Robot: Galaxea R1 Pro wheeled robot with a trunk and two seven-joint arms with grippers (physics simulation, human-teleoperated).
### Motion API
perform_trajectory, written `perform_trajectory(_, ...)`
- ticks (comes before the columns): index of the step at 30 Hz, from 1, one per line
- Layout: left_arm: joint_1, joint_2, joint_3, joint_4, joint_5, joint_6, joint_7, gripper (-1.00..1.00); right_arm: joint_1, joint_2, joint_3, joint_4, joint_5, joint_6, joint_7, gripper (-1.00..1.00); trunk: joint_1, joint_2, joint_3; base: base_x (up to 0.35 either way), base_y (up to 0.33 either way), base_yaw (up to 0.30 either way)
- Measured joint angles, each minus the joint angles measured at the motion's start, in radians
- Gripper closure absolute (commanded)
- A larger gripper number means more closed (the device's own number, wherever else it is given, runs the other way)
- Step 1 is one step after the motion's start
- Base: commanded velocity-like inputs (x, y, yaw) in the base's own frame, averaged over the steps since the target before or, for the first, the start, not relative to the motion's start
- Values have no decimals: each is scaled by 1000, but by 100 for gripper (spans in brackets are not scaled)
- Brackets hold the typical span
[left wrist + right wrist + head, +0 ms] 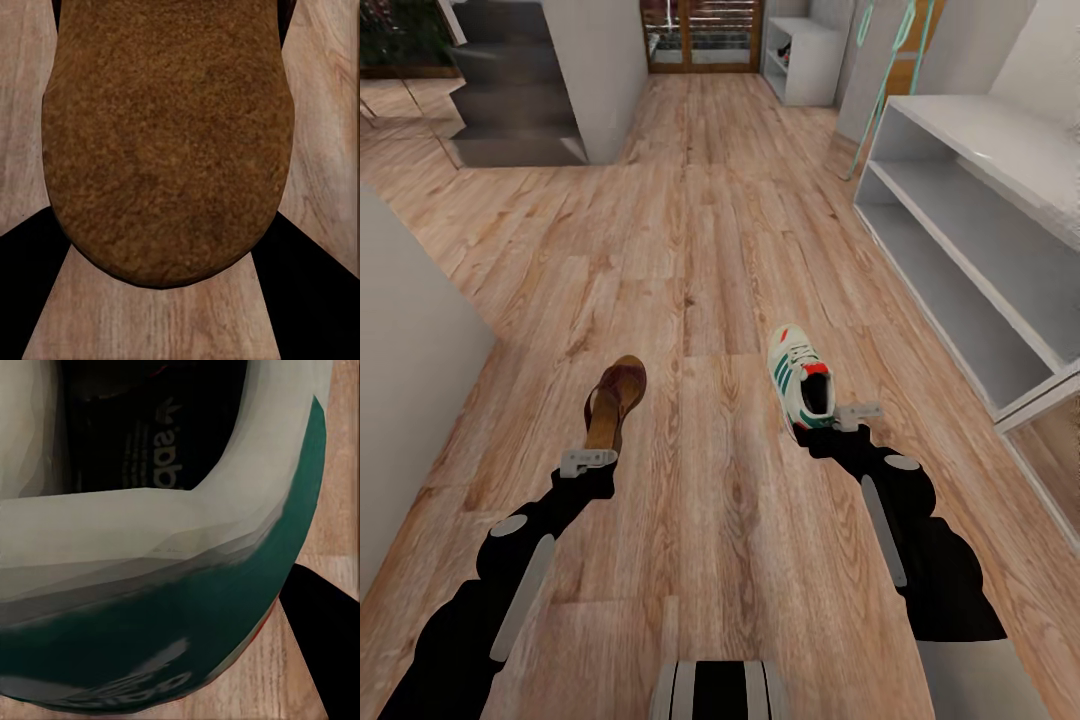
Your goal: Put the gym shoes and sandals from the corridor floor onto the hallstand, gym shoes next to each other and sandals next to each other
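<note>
In the head view the left gripper point(589, 458) is at the heel of a brown sandal point(616, 401), which points away from the robot over the wood floor point(700, 250). The left wrist view shows the sandal point(165, 142) close between two dark fingers point(30, 277), so the fingers seem closed on it. The right gripper point(857, 412) is at the heel of a white sneaker point(800, 381) with green stripes. In the right wrist view the sneaker point(150, 585) is very close, with one dark finger point(315, 615) beside it; I cannot tell for certain if this gripper is holding it. The white shoe rack point(980, 230) stands at the right. Its two open tiers have nothing in them where they are visible.
</note>
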Motion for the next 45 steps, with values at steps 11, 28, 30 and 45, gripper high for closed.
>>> perform_trajectory(11, 0, 0, 0, 0, 0, 0, 0, 100, 0, 0, -1, 0, 0, 0, 0, 100, -5, 3, 61, 0, 0, 0)
perform_trajectory(28, 0, 0, 0, 0, 0, 0, 0, 100, 0, 1, -1, 0, 0, 0, 0, 100, -13, 7, 154, 0, 0, 0)
perform_trajectory(30, 0, 0, 0, 0, 0, 0, 0, 100, 0, 1, 0, 0, 0, 0, 0, 100, -13, 7, 165, 0, 0, 0)
perform_trajectory(45, 0, 0, 0, 0, 0, 0, 0, 100, 0, 0, -1, 0, 0, 0, 0, 100, -20, 11, 248, 0, 0, 0)
